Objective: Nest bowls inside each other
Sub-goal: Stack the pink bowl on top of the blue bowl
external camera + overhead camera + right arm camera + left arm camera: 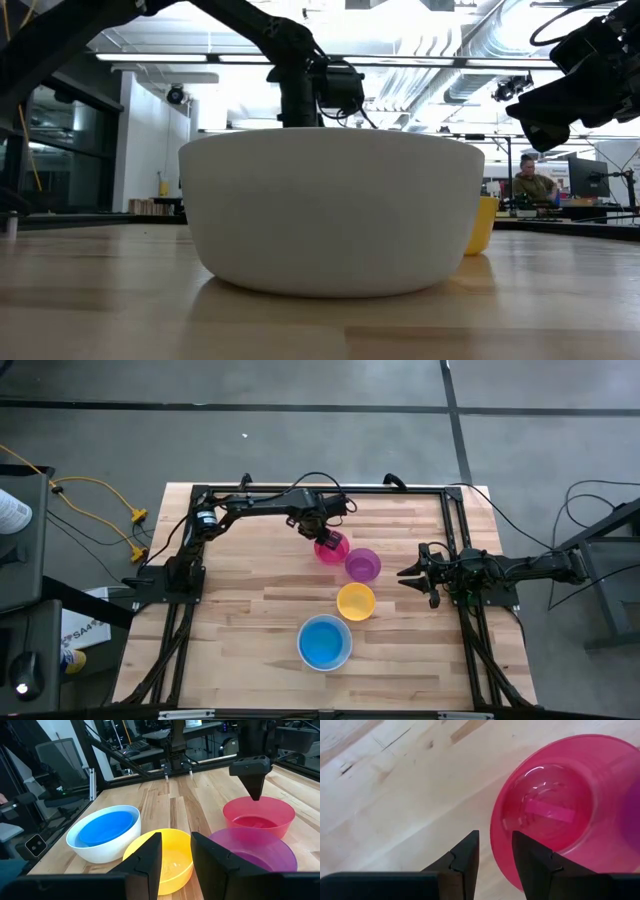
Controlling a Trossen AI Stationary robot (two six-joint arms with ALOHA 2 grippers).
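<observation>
The pink-red bowl stands upright on the table at the far middle. My left gripper hangs open over it, pointing down. One finger stands over the bowl's inside and the other outside its rim; I see no touch. The purple bowl stands right beside the pink one. The yellow-orange bowl is a little nearer. The blue bowl sits inside the larger white bowl near the front. My right gripper waits open at the right, pointing level toward the bowls.
A black frame runs around the table's edges. Bare wood lies at the left and near right of the table. In the low view the white bowl fills the front, and a person sits in the room beyond.
</observation>
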